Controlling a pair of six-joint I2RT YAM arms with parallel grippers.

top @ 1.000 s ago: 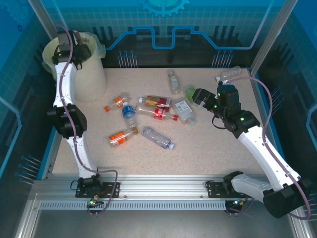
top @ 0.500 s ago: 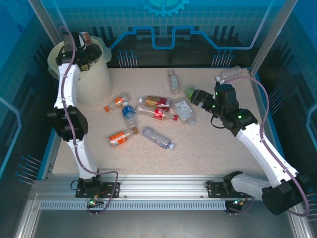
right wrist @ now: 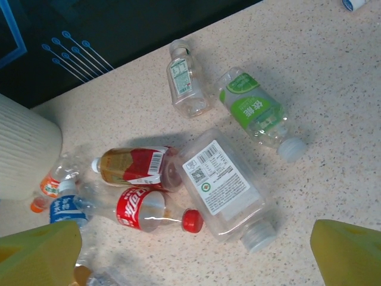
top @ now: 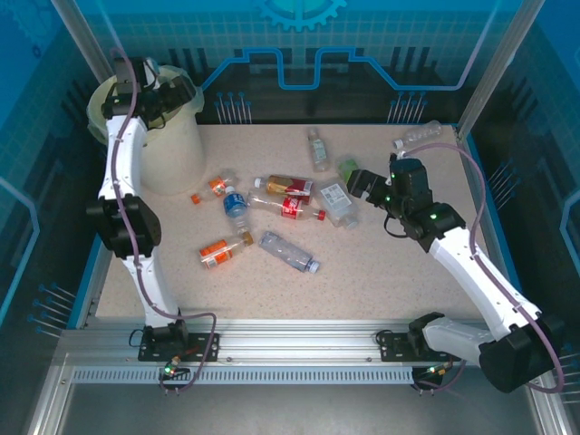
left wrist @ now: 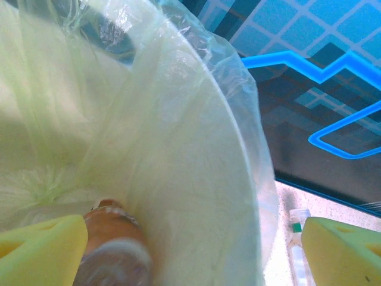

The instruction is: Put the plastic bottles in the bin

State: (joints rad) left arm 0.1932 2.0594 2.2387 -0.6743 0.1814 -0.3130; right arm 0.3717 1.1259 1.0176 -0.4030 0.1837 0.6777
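Observation:
My left gripper hangs open over the bin, a cream bucket lined with a pale green bag. A brownish bottle, blurred, sits loose inside the bag beside the left finger. My right gripper is open above the table, over a heap of plastic bottles. Below it lie a square white-labelled bottle, a red-capped cola bottle, a red-and-tan bottle and a green-labelled one. Nothing is between the right fingers.
More bottles lie scattered: an orange-labelled one, a clear one, a blue-labelled one, a small one and one by the far right edge. Blue walls and a metal frame enclose the table.
The left gripper has opened over the bin and let go of the brownish bottle, which now drops into the bag. The right arm has edged slightly left and stays open.

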